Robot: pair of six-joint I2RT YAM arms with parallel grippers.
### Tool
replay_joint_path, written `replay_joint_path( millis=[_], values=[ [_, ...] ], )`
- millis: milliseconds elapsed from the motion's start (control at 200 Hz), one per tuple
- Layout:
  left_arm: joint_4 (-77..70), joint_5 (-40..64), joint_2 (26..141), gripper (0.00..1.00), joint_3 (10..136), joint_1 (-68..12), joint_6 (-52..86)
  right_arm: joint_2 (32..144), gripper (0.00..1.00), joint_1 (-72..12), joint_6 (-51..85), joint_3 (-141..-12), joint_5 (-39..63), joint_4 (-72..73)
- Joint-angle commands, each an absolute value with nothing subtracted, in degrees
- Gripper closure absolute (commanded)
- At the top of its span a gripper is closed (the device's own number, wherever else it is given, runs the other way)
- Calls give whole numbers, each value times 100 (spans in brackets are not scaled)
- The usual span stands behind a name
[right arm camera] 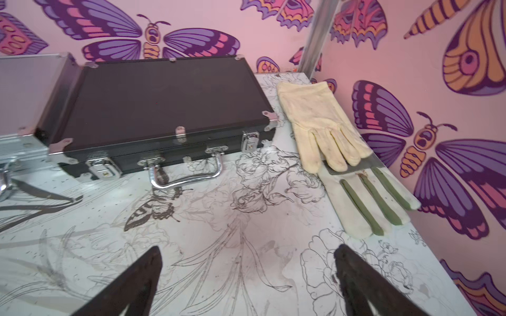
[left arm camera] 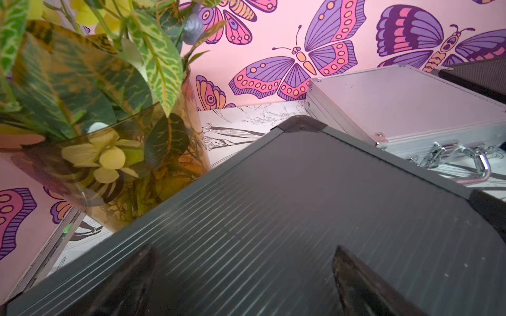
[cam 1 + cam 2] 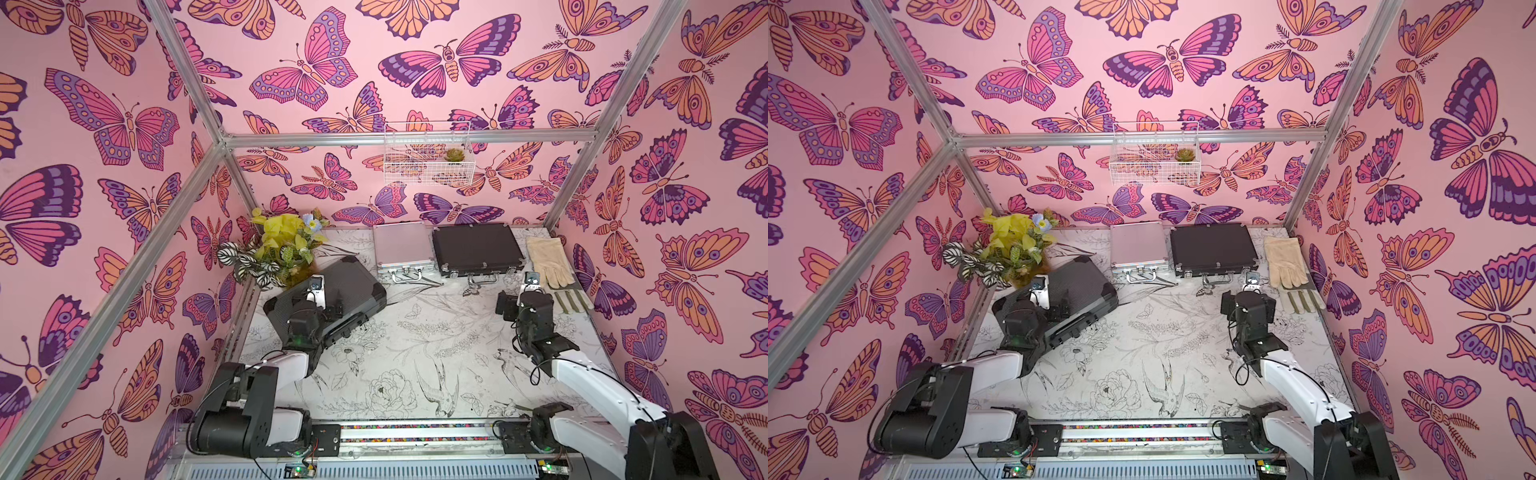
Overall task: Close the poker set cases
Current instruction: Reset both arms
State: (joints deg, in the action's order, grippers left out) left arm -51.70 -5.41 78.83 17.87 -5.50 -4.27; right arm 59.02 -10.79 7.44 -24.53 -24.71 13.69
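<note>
Three poker set cases lie on the table, each with its lid down. The large black ribbed case sits at the left, turned at an angle. My left gripper hovers open just over its ribbed lid, holding nothing. The small silver case and the medium black metal-trimmed case stand side by side at the back, handles toward me. My right gripper is open over bare table in front of the medium case.
A cream glove and a second glove with green strips lie along the right wall. A vase of leafy plants stands close behind the ribbed case. A wire basket hangs on the back wall.
</note>
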Motion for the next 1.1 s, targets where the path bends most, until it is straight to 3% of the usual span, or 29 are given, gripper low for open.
replay_joint_path(
  millis=[0, 185, 476, 701, 1097],
  values=[
    [-5577, -296, 8356, 0, 1514, -271, -400, 5878, 1, -654, 687, -2237, -2066, 2079],
    [-5556, -155, 8742, 0, 1738, -158, -349, 6903, 1, -582, 336, -2201, -2002, 3379],
    [-5693, -867, 8863, 0, 1765, -147, -106, 8547, 1, -531, 241, -2124, -1850, 5050],
    [-5395, -1129, 8881, 0, 2029, -148, 0, 8640, 1, -188, 430, -2255, -1150, 4740],
    [-5345, -1107, 8852, 0, 2039, -149, 25, 8621, 1, -189, 417, -2250, -1167, 4720]
  ],
)
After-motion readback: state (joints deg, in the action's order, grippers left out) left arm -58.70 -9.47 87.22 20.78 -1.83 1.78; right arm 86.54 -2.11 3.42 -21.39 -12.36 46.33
